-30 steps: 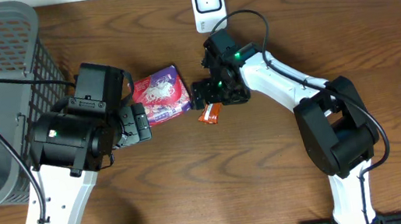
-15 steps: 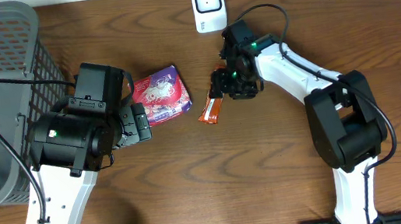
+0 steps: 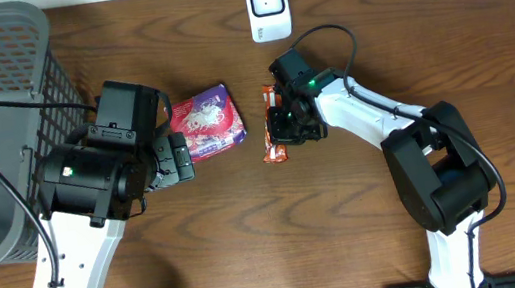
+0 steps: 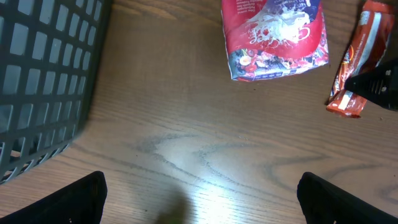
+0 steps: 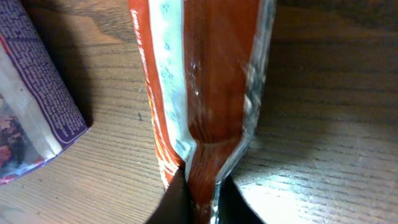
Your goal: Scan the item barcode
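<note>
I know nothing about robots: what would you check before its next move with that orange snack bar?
1. Grip: right gripper shut on orange snack bar: ok.
2. Which way the barcode faces: cannot tell.
3. Way from bar to white scanner unobstructed: ok.
4. Neighbour: purple snack bag apart from bar: ok.
5. Other arm: left gripper open, holding nothing: ok.
</note>
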Action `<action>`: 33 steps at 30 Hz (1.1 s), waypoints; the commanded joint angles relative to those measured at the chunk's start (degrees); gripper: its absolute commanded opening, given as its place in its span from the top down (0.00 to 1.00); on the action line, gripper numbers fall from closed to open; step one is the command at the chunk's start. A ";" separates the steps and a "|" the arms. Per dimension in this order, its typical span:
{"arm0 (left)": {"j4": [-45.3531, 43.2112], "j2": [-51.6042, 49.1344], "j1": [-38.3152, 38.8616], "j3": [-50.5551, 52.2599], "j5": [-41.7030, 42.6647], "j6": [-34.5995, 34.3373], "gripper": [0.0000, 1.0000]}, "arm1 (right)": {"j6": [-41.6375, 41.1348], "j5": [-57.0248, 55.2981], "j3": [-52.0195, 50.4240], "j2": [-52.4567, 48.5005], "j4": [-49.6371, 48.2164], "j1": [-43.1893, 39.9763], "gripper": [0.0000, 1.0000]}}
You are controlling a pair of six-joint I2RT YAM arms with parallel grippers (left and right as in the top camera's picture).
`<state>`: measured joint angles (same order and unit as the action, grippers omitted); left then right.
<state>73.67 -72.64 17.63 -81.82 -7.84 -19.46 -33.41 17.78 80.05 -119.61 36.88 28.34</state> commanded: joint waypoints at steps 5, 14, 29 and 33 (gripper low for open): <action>0.24 -0.02 -0.31 0.22 -0.17 0.11 0.02 | 7.50 -2.49 -0.42 2.29 2.21 -0.57 0.99; 0.24 -0.02 -0.31 0.22 -0.17 0.11 0.02 | 16.39 -30.01 0.46 13.68 8.26 -0.13 0.99; 0.24 -0.02 -0.31 0.22 -0.17 0.11 0.02 | 11.28 -78.97 0.46 0.96 21.16 0.57 0.93; 0.24 -0.02 -0.31 0.22 -0.17 0.13 0.02 | 11.85 -72.67 0.46 -1.42 21.77 1.29 0.85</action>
<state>73.65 -72.64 17.63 -81.82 -7.84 -19.46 -21.47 -53.23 80.18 -120.36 58.61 28.69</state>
